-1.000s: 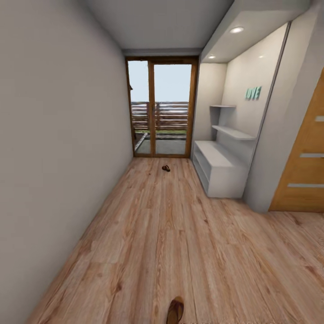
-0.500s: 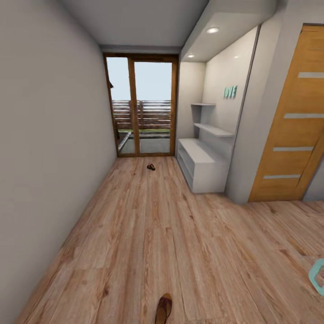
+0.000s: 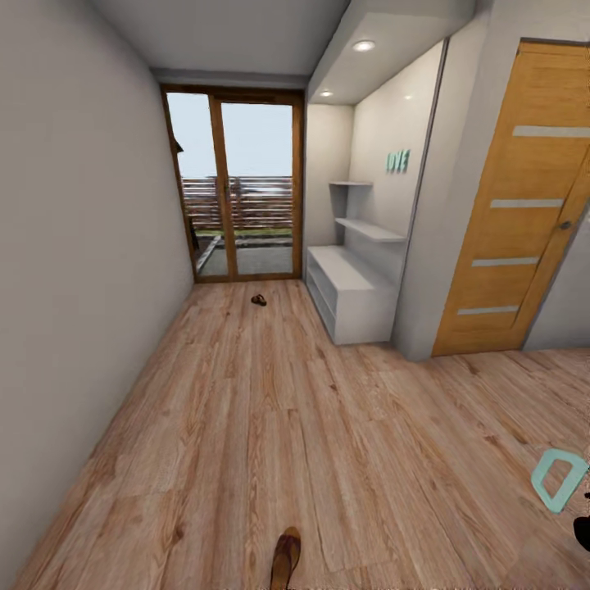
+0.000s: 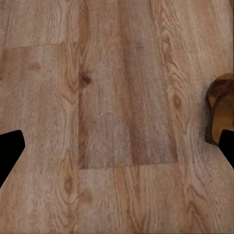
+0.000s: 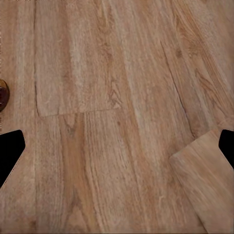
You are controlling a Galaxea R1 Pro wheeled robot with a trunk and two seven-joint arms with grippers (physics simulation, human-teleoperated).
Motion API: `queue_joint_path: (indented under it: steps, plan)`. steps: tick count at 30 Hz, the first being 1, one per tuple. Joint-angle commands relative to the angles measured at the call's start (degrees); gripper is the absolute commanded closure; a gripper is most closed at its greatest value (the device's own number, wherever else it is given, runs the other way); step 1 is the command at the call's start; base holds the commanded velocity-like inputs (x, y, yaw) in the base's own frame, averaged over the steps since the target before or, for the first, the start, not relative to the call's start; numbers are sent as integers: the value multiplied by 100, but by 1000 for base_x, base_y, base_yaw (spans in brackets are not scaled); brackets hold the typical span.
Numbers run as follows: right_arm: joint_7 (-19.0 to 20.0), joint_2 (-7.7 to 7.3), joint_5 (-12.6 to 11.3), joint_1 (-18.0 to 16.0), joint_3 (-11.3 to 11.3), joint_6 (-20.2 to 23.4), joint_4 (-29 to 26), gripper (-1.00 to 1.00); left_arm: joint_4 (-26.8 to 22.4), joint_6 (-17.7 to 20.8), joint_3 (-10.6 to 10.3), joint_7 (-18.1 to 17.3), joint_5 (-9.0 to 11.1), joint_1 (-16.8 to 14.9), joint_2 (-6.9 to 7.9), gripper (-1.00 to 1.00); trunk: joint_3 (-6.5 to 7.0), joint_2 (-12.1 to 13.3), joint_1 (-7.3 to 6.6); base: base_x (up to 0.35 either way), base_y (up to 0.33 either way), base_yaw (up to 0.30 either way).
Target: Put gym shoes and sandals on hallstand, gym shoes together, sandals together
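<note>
**Down the long hall, two sandals lie far apart**

One brown sandal [image 3: 285, 559] lies on the corridor floor [image 3: 270, 410] close to the robot. Its long side runs down the hall toward the glass door [image 3: 233, 184]. The other sandal [image 3: 258, 300] is a small dark shape on the floor near that door. I cannot tell which way it points. The pale hallstand [image 3: 348, 299] stands by the right wall, with nothing on its top. The left gripper [image 4: 117, 146] and right gripper [image 5: 117, 146] both have fingers spread wide, holding nothing.
</note>
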Motion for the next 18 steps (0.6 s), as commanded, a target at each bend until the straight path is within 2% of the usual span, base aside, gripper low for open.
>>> queue_joint_path:
  steps: [1,6,11,12,13,17,18]
  plan:
    - [-1,8,-29,-3,5,-18,-1,-100,3,-18,-3,1,23,-3,0,-100,-14,-3,0,0,0,-99]
    - [-5,94,-28,-3,0,-13,-327,-100,-7,-18,-3,8,16,-3,9,-100,-32,-3,0,0,0,-33]
    - [7,100,-27,-3,5,-15,-376,-100,-39,-18,-20,8,8,-3,10,-100,-33,-3,0,0,0,-3]
    - [42,102,-4,-159,21,38,-883,-100,-181,24,-57,2,6,-135,-13,-100,-33,-3,0,0,0,0]
    - [37,102,2,-279,22,132,-1157,-100,-308,56,-58,1,4,-235,-20,-100,-33,-3,0,0,0,0]
    - [31,102,5,-439,22,423,-1542,-100,-480,92,-62,0,-2,-398,-25,-100,-33,-3,0,0,0,0]
    - [41,95,7,-958,22,1907,-2478,-100,-629,516,-70,-10,-29,-1012,-166,-100,-33,-3,0,0,0,0]
